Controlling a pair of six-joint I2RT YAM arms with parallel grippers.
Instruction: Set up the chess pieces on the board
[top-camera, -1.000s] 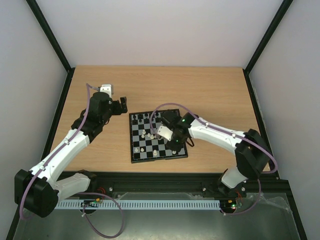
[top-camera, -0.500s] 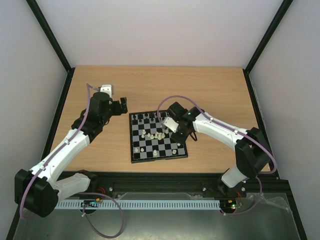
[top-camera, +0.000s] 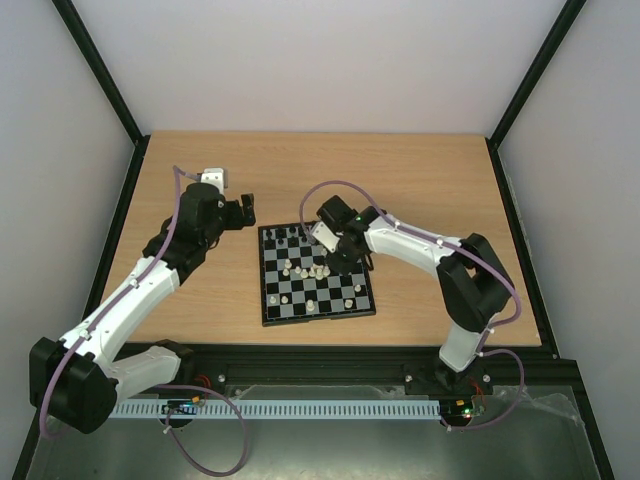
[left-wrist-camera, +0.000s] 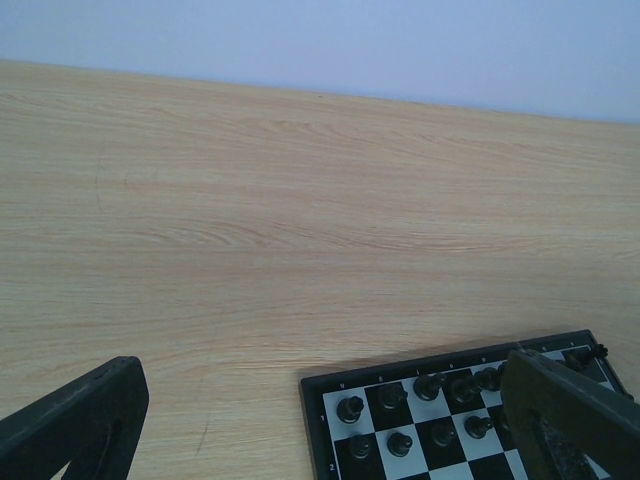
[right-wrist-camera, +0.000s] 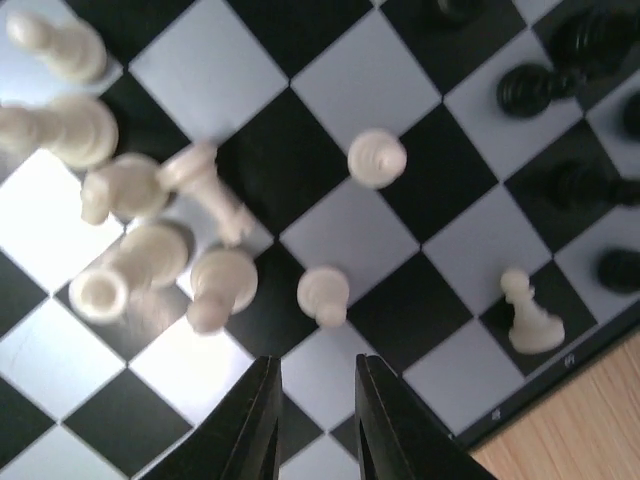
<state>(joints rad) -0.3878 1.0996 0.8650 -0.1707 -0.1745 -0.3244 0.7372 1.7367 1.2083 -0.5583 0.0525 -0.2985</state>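
Top: board (top-camera: 345, 300) mid-table. left gripper (top-camera: 243, 212) off its far-left corner, right gripper (top-camera: 338, 260) over far-right squares.
Left wrist: jaws wide apart, empty.
Right wrist: jaws narrowly apart, empty, above tumbled cream pieces (right-wrist-camera: 225, 285); black pieces (right-wrist-camera: 530, 90) upper right.

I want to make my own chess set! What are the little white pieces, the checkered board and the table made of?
The small cream-white chess pieces look like smooth moulded plastic, slightly shiny. The flat black-and-grey checkered board seems plastic or printed card; its light squares gleam. The light brown table shows matt grain lines: wood or wood-look laminate.
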